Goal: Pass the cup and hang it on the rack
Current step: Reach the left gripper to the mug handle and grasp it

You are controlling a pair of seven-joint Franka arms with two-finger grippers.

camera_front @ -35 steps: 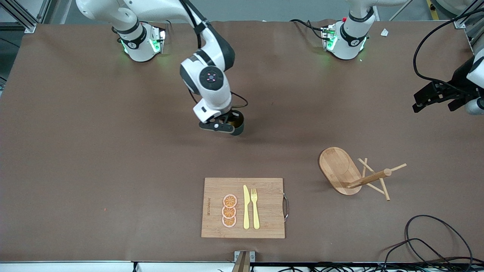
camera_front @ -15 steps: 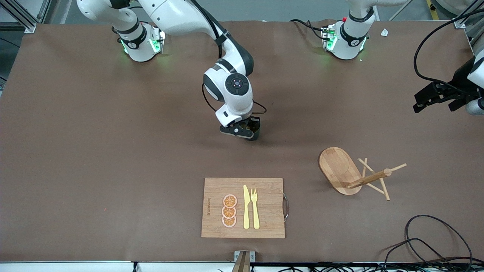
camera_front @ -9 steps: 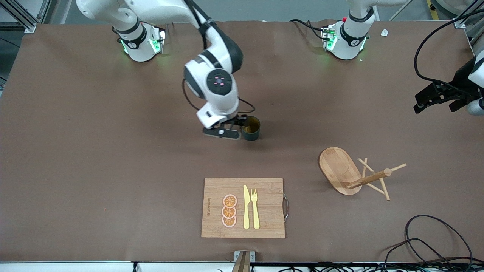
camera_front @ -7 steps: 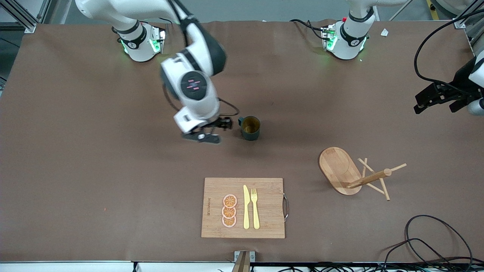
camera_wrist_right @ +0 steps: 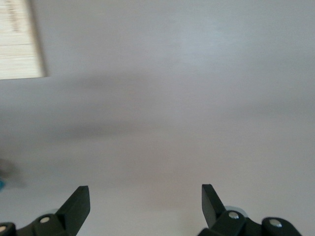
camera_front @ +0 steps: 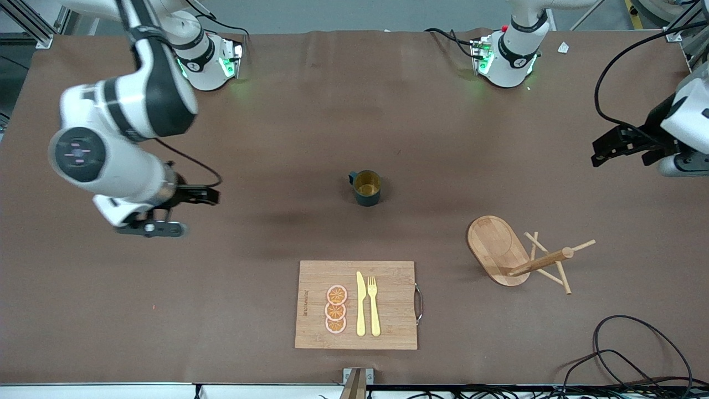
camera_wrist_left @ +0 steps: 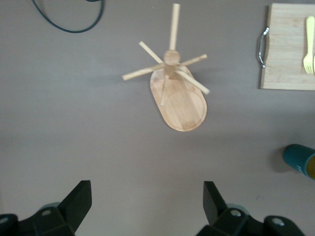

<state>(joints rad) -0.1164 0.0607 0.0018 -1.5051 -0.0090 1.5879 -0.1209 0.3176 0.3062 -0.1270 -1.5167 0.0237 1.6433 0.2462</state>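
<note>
A brown worktop (camera_front: 221, 310) fills the scene, with a pale strip along its edge closest to the front camera. At that edge, toward the left arm's end, loose black cables (camera_front: 626, 354) coil.

Nearest the camera on the worktop lies a bamboo cutting board (camera_front: 393, 305) with a metal handle. On it are three orange slices (camera_front: 335, 310) in a row, a yellow knife (camera_front: 360, 303) and a yellow fork (camera_front: 374, 305) side by side.

A little farther from the camera, toward the left arm's end, the rack (camera_front: 498, 249) stands on its oval base, its post and thin pegs plain in the left wrist view (camera_wrist_left: 179, 93).

Farther again, near the middle of the worktop, the cup (camera_front: 366, 188) stands upright on its own, its small handle pointing toward the right arm's end, well apart from both the rack and the board. Nothing touches it.

The right gripper (camera_front: 166, 213) hangs over bare worktop toward the right arm's end, its jaws spread wide and empty. The left gripper (camera_front: 628, 145) hovers over the worktop's edge at the left arm's end, its jaws likewise spread wide, holding nothing.

Farthest from the camera, the two arm bases (camera_front: 507, 58) stand with green lights glowing.
</note>
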